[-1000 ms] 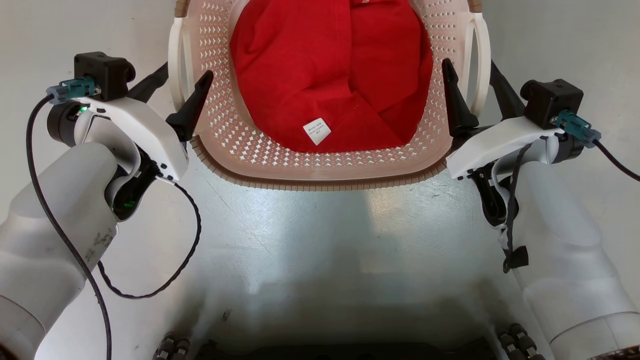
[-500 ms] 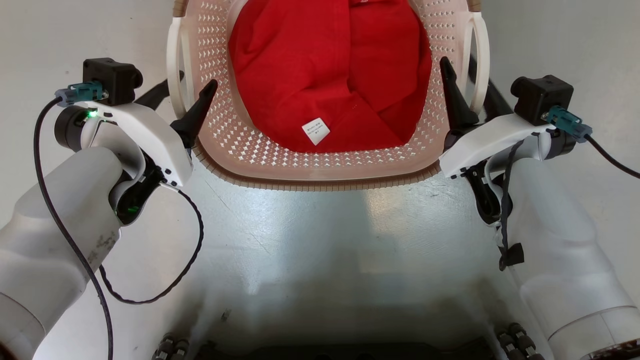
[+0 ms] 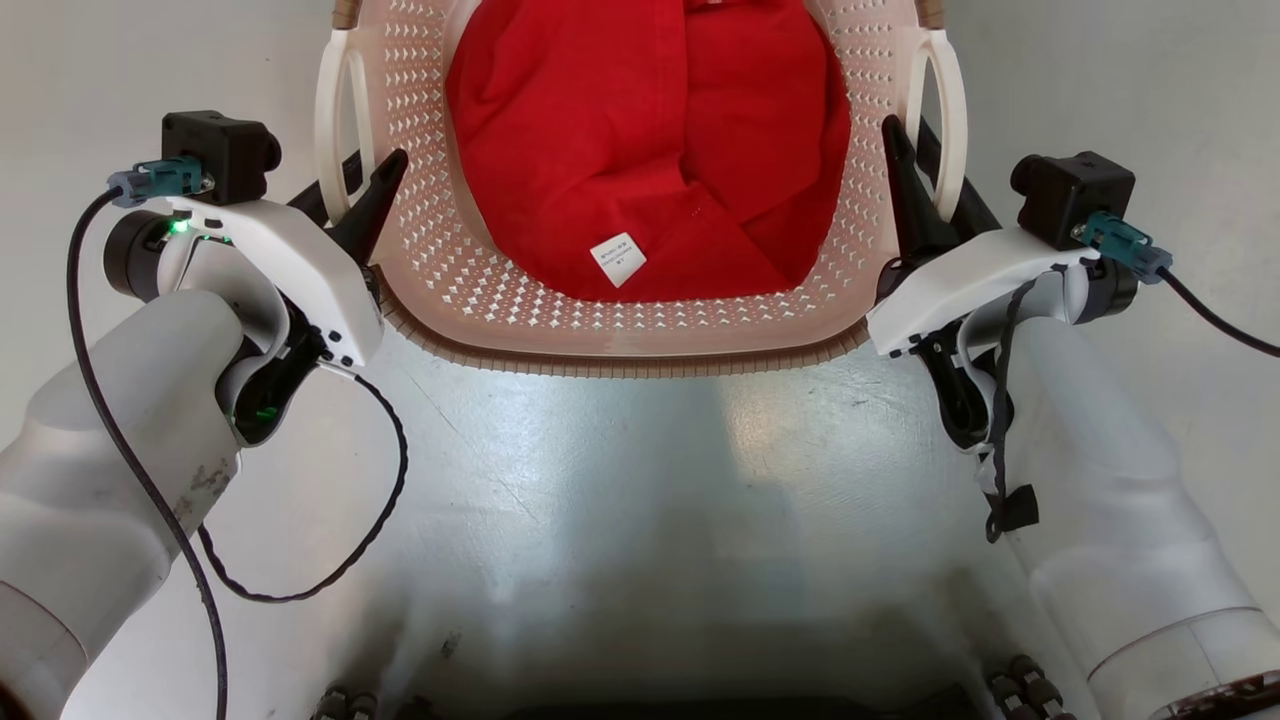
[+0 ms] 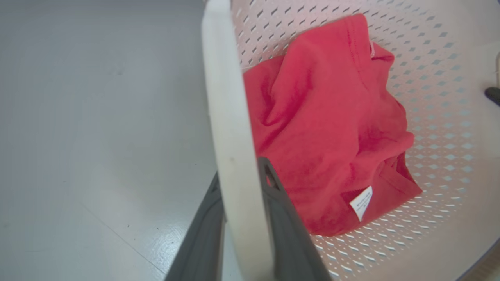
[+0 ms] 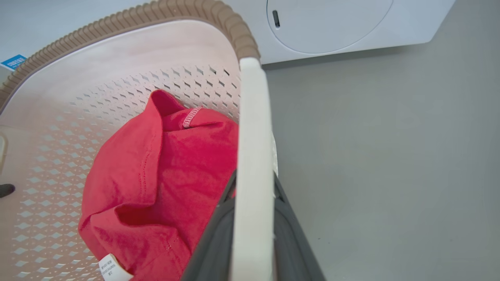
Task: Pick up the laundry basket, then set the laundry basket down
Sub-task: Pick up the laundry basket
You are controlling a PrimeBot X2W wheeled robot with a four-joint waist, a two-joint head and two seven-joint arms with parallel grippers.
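Observation:
The laundry basket (image 3: 640,325), cream perforated plastic with a brown ribbed rim, sits on the floor in front of me with a red garment (image 3: 650,150) inside. My left gripper (image 3: 362,185) is shut on its white left handle (image 3: 335,120); the left wrist view has the handle (image 4: 230,117) pinched between both dark fingers of that gripper (image 4: 241,169). On the opposite side, my right gripper (image 3: 912,165) is shut on the right handle (image 3: 948,110), and the right wrist view shows that handle (image 5: 254,128) squeezed between the gripper's (image 5: 254,177) two fingers.
A white washing machine (image 5: 332,23) stands just beyond the basket's far end. Grey floor (image 3: 640,480) stretches between the basket and my base (image 3: 640,705). A small blue label (image 5: 13,61) is stuck to the machine's front.
Both grippers have gone from straddling the handles with fingers apart to shut on them. The basket sits slightly higher and further left in the picture; the camera has also shifted a little.

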